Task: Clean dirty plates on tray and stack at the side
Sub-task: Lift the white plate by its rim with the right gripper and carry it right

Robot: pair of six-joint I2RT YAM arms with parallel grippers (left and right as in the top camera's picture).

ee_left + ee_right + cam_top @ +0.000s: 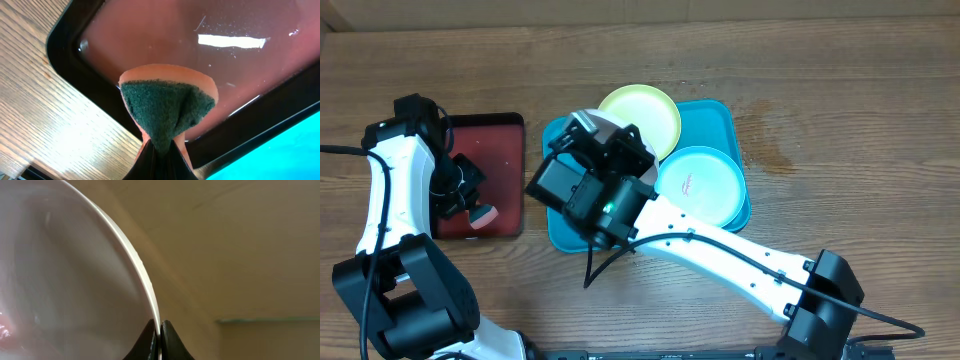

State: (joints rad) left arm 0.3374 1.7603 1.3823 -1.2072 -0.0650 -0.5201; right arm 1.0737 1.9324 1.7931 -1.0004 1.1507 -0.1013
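Observation:
My right gripper (160, 326) is shut on the rim of the white plate (65, 275), which it holds on edge; a red smear shows at the plate's lower left. In the overhead view this plate (592, 124) is above the left part of the teal tray (560, 236), mostly hidden by the right wrist. The yellow-green plate (642, 116) lies at the tray's far edge and the pale blue plate (700, 184) on its right side. My left gripper (161, 148) is shut on a green-and-orange sponge (167, 110) over the dark red tray (165, 45).
The dark red, black-rimmed tray (490, 136) lies left of the teal tray, a narrow strip of wooden table (840, 120) between them. A corner of the teal tray (290, 150) shows in the left wrist view. The right arm's white link crosses the table's front right.

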